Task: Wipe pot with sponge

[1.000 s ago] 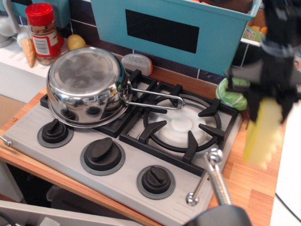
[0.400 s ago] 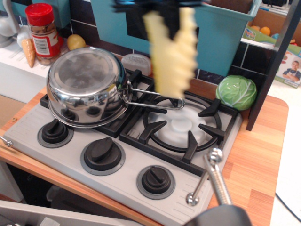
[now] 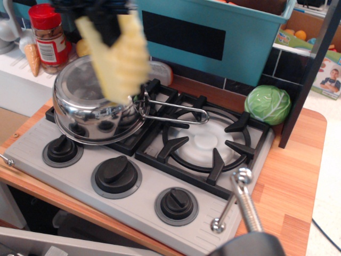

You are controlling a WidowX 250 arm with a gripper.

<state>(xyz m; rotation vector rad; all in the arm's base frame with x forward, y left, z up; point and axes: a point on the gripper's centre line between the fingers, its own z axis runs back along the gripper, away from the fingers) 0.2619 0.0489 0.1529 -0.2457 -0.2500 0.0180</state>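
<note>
Light is bright and even, with soft shadows. The sponge (image 3: pixel 118 58) and gripper (image 3: pixel 104 18) are motion-blurred. Glare streaks the pot (image 3: pixel 96 101); near right edge is unfocused.

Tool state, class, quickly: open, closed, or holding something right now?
Tool: closed on the sponge, which hangs blurred over the upside-down pot.

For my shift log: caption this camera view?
Tool holding pale yellow wavy sponge above upturned shiny steel pot on stove.
</note>
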